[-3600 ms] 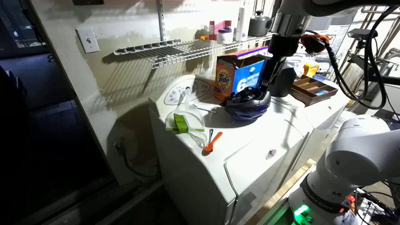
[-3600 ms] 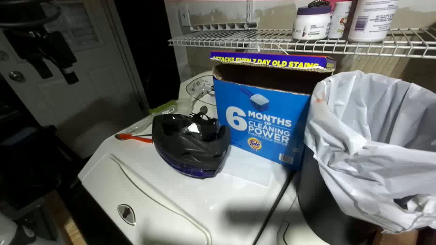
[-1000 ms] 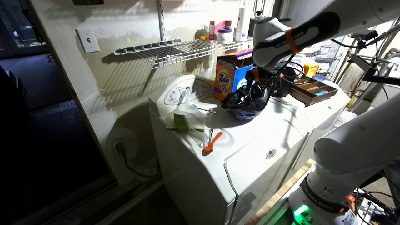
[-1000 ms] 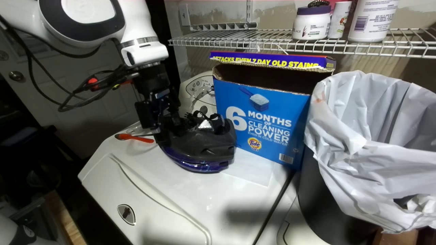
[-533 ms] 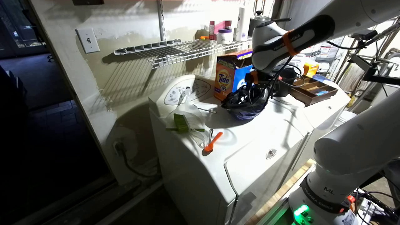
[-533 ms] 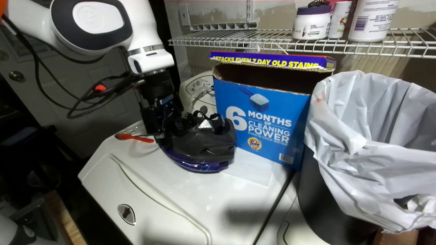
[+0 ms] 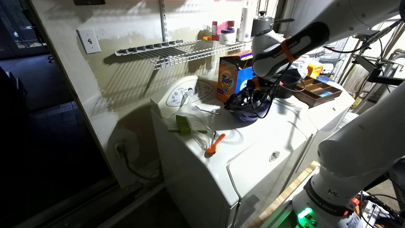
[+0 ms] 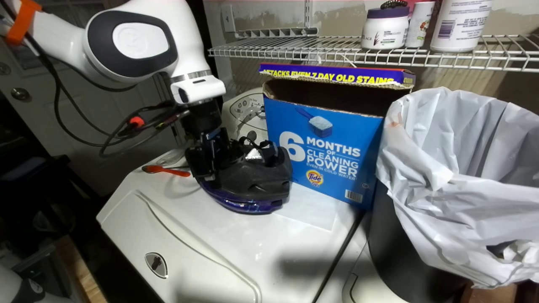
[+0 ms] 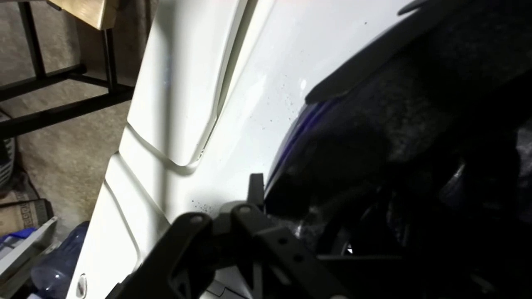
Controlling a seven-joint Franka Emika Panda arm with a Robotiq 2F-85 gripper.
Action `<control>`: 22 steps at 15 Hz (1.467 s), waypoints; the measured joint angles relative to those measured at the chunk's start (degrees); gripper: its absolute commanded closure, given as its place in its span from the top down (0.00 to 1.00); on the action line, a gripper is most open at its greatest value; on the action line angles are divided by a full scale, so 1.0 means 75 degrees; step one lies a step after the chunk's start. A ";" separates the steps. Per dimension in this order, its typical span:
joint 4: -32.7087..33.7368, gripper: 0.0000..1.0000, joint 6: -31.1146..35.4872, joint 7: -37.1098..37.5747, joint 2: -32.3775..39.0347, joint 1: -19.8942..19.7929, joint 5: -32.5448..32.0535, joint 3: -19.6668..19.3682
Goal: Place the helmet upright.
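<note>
"So, in an exterior view, what's left of the fingers [image 8: 199, 163]?"
"An orange spoon [image 8: 170, 171]."
"And right?"
"The helmet [image 8: 252, 180] beside them, upside down on the laundry machine, then the box [image 8: 332, 145]."
"Apart or clamped?"
"Can't tell; too dark."

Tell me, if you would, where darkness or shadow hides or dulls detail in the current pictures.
In the wrist view, the inside of the bicycle helmet sinks almost to black against the bright white laundry machine; in an exterior view, the doorway is largely lost in darkness; in an exterior view, a soft-edged shadow dulls part of the laundry machine's top.
</note>
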 measured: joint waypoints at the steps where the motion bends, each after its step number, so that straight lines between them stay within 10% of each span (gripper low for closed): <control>1: 0.0042 0.33 -0.0202 -0.0031 0.0000 0.0041 -0.0136 0.0009; 6: 0.0412 0.05 -0.1692 -0.0112 -0.0004 0.0459 -0.1199 0.0288; 22: 0.1048 0.07 -0.4653 0.0493 0.0694 0.2283 -0.4816 0.1272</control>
